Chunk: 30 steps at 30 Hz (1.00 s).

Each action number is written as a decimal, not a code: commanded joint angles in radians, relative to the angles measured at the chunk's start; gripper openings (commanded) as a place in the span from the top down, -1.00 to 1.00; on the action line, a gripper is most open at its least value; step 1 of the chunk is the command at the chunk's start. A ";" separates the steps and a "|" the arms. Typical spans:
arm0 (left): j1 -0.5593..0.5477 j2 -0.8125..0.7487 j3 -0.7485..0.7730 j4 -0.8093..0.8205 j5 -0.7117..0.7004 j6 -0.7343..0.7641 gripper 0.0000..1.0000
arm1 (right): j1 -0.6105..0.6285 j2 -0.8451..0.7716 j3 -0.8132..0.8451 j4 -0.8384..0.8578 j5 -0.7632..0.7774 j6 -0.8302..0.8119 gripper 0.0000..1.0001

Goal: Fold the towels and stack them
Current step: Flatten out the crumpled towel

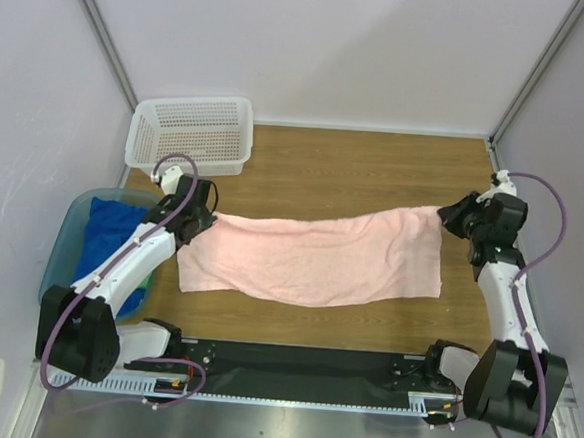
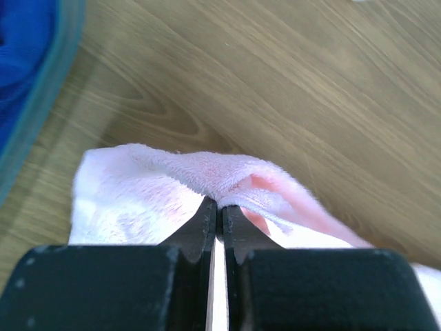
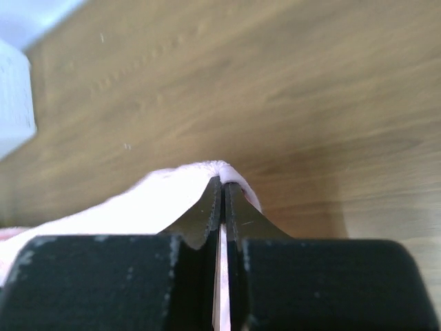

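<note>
Worktop [image 1: 366, 169] of pale wood, seen from above, with two robot arms at its near edge. At far left a see-through teal tub [image 1: 59, 253] holds a crumpled blue towel [image 1: 100, 236], and a sliver of green towel [image 1: 145, 281] shows beside it under the left arm. Behind the tub stands a white basket [image 1: 190, 132] with perforated sides.

Just right of the tub, the left fingers [image 1: 199, 223] are pressed almost together, with only a hairline gap. They pinch the far left corner of the pink towel [image 1: 309, 260], whose fuzzy fold bunches at the tips in the left wrist view.

The pink towel lies stretched wide across the middle of the worktop. Its near part rests flat and its far edge runs taut between the two arms.

At the right, the right fingers [image 1: 451, 215] are fully closed on the towel's far right corner. In the right wrist view a small hump of pink cloth sits at the tips.

This looks like the first fold of the first towel, with the other two waiting in the tub. The next move probably calls for the left fingers to let go and grip again. For the fold itself, both arms would need to stay level so the far half lands squarely on the near half before the fingers let go.
</note>
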 commanded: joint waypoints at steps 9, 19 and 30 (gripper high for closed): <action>0.231 -0.025 -0.082 0.051 0.168 -0.085 0.99 | -0.122 -0.050 -0.015 -0.011 0.149 0.019 1.00; 0.226 0.106 0.052 0.068 0.340 0.240 0.85 | -0.156 0.041 -0.019 -0.007 0.112 0.026 1.00; 0.197 0.196 0.220 -0.105 0.119 0.322 -0.47 | -0.154 0.103 0.008 0.033 0.126 0.021 1.00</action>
